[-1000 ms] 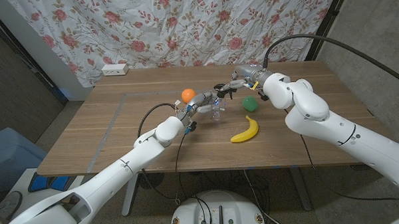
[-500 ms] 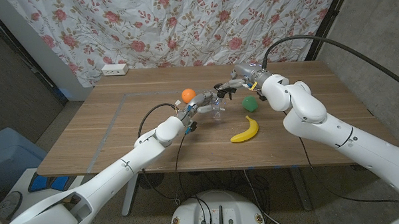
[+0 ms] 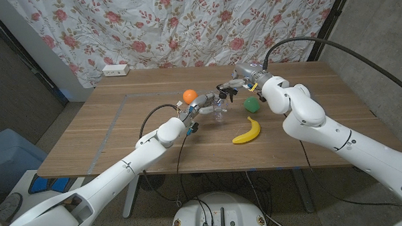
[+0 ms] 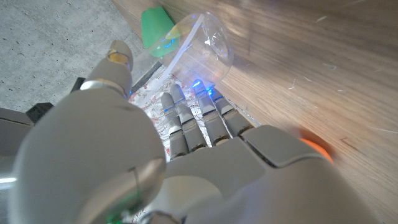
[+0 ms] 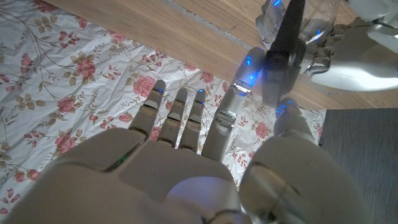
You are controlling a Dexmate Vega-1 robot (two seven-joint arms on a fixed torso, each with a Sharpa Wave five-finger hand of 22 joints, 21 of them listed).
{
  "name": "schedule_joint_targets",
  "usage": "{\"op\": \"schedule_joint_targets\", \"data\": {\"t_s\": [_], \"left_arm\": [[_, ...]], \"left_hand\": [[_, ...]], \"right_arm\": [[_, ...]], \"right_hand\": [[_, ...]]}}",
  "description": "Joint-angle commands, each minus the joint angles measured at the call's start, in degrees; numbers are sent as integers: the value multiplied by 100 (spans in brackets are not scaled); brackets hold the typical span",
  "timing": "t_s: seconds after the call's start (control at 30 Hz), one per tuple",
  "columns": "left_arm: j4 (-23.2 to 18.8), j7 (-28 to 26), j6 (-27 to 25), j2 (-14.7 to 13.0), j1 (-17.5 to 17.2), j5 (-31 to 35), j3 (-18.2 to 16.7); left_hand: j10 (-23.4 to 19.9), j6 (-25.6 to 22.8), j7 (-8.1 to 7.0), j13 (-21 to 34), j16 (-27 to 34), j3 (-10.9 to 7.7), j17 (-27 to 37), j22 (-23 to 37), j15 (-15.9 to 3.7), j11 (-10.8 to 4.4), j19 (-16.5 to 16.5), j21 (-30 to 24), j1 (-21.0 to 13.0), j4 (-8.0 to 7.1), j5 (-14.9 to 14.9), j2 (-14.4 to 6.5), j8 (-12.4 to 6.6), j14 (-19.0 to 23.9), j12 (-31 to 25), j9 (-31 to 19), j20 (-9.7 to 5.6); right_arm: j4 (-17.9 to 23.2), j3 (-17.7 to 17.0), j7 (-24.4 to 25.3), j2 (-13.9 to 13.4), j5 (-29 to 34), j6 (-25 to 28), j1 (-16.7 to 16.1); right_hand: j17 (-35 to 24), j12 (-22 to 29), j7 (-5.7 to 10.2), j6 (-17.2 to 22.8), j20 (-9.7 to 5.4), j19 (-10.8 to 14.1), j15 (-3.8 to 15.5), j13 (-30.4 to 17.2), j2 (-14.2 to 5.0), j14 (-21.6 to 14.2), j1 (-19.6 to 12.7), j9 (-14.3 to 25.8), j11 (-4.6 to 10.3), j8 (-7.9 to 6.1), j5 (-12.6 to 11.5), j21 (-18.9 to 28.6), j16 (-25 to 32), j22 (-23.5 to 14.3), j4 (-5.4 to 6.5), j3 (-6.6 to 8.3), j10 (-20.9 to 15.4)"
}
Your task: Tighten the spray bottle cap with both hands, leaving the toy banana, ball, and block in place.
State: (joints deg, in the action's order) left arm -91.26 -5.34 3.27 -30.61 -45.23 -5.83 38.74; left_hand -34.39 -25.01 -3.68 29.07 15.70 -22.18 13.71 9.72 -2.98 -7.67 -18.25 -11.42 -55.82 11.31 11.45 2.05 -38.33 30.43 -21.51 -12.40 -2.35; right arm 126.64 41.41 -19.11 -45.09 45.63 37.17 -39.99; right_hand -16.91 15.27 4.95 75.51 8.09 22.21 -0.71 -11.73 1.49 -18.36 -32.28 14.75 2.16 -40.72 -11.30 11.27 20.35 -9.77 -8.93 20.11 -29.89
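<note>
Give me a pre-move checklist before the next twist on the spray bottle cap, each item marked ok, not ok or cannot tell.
1. Left hand holds the clear spray bottle: ok; fingers wrap its body in the left wrist view.
2. Right hand pinches the black spray cap: ok.
3. Bottle upright on the table: cannot tell; the hands cover it.
4. Cap fully tightened: cannot tell.
5. Toy banana lies apart from both hands: ok.
6. Orange ball and green block near the hands, untouched: ok.
</note>
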Motion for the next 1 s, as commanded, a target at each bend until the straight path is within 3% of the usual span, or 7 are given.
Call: {"op": "schedule_joint_targets", "data": {"t_s": [0.03, 0.47, 0.67, 0.9, 1.0], "left_arm": [[20, 22, 8, 15, 10, -22, 11], [6, -6, -10, 26, -18, -36, 11], [17, 12, -21, 29, -4, -47, 16], [63, 32, -11, 55, 25, -57, 32], [82, 35, 1, 63, 36, -60, 34]], "left_hand": [[-110, -413, 186, 17, -9, -173, 17, 22, -641, -37, -61, 3, 244, -154, 20, -916, -404, 65, -36, -15, -315], [-144, -442, 181, 26, -16, -195, 15, 22, -633, -46, -79, 0, 250, -153, 22, -929, -426, 86, -32, -8, -313], [-145, -460, 193, 30, -17, -199, 15, 22, -636, -45, -81, 1, 248, -147, 21, -925, -439, 94, -24, -5, -312], [-150, -471, 183, 34, -20, -206, 19, 22, -634, -33, -87, 0, 243, -145, 22, -932, -449, 89, -17, -2, -311], [-147, -471, 184, 36, -19, -208, 20, 22, -633, -29, -87, 1, 242, -142, 22, -930, -451, 92, -11, -1, -309]], "right_arm": [[-90, 68, 55, 160, 173, 68, 8], [-121, 83, -49, 247, 193, 151, 44], [-141, 55, -15, 274, 98, 136, 46], [-178, 15, 30, 314, -76, 142, 63], [-200, -2, 71, 338, -166, 167, 67]], "right_hand": [[-5, 35, 4, 132, -38, 102, 27, 5, -35, -141, -93, -65, 14, -34, -10, 44, 66, -6, -10, 60, -158], [19, 22, 50, 343, -104, 175, 128, 30, -239, -305, -528, -195, 35, -90, -105, 27, 129, -5, -137, 305, -384], [23, 10, -2, 407, -133, 187, 167, 39, -268, -354, -727, -245, 55, -122, -173, 17, 151, -4, -164, 398, -466], [39, -23, -93, 505, -135, 189, 208, 47, -268, -404, -976, -213, 63, -254, -309, 3, 167, -3, -189, 512, -525], [47, -5, -110, 534, -151, 215, 237, 52, -230, -488, -1074, -147, -20, -379, -400, 6, 199, -3, -172, 550, -665]]}}
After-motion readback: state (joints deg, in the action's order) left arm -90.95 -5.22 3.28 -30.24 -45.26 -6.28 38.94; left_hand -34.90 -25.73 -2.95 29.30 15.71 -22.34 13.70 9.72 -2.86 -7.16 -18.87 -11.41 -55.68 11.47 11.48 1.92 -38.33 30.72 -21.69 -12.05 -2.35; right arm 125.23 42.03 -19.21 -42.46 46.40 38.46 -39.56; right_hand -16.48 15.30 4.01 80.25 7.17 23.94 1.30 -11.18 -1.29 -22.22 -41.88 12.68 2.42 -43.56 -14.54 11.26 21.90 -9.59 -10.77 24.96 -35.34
